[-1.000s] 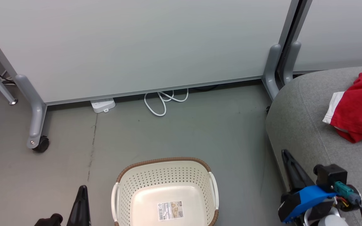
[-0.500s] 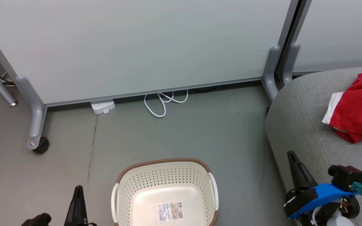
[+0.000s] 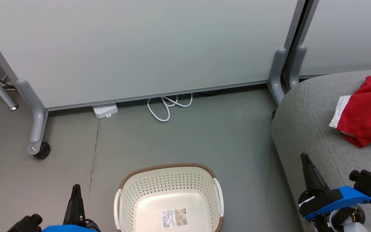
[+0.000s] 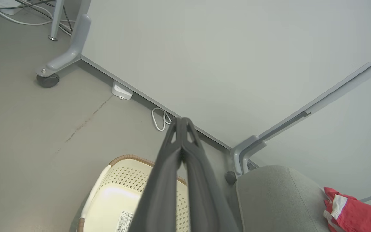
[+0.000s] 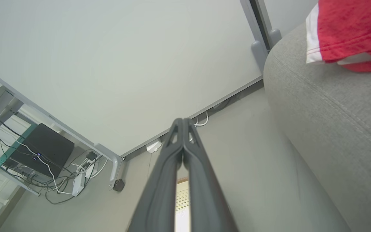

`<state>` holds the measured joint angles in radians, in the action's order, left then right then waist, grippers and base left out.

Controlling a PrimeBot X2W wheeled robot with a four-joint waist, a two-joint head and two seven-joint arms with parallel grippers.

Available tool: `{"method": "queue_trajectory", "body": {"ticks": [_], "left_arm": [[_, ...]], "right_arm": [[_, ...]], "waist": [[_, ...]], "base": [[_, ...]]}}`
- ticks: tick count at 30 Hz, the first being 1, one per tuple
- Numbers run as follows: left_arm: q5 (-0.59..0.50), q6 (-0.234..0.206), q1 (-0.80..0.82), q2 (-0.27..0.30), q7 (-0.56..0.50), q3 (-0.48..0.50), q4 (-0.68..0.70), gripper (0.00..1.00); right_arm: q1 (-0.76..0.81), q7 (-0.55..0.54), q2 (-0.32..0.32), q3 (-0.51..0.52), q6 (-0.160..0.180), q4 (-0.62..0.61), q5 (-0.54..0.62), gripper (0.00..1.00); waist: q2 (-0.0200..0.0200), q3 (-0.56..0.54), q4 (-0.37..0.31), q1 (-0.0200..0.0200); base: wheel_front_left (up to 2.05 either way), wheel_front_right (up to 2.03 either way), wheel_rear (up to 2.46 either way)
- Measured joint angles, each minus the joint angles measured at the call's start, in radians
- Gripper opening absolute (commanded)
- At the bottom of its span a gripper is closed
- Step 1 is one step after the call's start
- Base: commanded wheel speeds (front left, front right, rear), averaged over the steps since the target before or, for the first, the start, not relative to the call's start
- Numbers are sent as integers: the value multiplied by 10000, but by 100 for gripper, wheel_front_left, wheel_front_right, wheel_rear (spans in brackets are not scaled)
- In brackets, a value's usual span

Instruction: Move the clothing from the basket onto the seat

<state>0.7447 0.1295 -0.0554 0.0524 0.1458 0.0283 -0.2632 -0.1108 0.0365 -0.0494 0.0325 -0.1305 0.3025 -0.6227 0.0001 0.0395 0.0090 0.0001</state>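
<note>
While the right gripper (image 3: 304, 158) hangs closed, clothing (image 3: 366, 116) lies beyond it on the seat (image 3: 304, 122).

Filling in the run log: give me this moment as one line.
basket: no clothing inside | clothing: on seat | left gripper: shut, holding nothing | right gripper: shut, holding nothing

The clothing (image 3: 367, 112) runs off the head view's right edge, the basket (image 3: 169, 182) loses its near end at the bottom edge, and the print on its label (image 3: 174, 217) is too small to read.
</note>
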Motion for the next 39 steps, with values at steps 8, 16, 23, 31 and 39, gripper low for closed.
{"method": "queue_trajectory", "body": {"ticks": [8,16,23,31,39], "left_arm": [[1083,2,193,33,-265,50,17,0],[2082,2,352,44,-518,123,33,0],[2878,2,458,56,-736,178,50,0],[3714,2,609,69,-936,219,63,0],[4506,2,795,84,-1174,257,77,0]], "right_arm": [[0,-180,0,92,0,-61,-1187,0],[0,-328,0,180,0,-134,-2288,0],[0,-458,0,257,0,-184,-3139,0],[-1,-619,0,341,0,-236,-4109,0],[-1,-757,0,410,0,-284,-4955,0]], "waist": [[0,-30,-8,0],[0,-60,-15,0],[0,-86,-21,0],[0,-117,-28,0],[0,-147,-36,0]], "base": [[0,0,0],[0,0,0],[0,0,0],[0,0,0],[0,0,0]]}}
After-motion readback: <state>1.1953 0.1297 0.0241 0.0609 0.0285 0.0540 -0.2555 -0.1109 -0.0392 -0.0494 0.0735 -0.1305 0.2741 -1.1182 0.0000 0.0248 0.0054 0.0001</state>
